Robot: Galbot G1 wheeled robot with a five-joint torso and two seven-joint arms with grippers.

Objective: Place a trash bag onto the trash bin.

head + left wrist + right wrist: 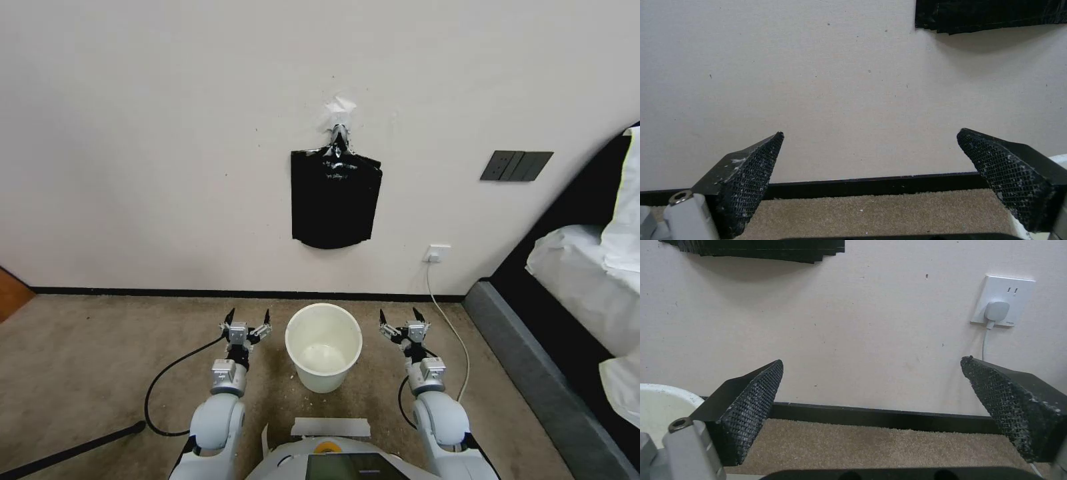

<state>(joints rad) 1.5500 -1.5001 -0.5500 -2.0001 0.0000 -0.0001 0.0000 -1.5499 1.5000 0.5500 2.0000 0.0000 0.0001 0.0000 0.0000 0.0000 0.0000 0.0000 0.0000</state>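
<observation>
A pale wall rises behind the carpet; the trash bin (324, 345) stands unlined between the left gripper (247, 318) and right gripper (402, 317) — both spread, holding nothing; the bundle of black bags (335, 199) hangs from its hook (339, 131) — probably light, limp, slippery; pinch one lower edge.

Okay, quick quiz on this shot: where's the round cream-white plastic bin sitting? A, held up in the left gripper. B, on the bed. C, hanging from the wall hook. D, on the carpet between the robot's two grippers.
D: the round cream-white plastic bin stands upright on the beige carpet, with the left gripper and the right gripper on either side of it, fingers open and holding nothing.
</observation>
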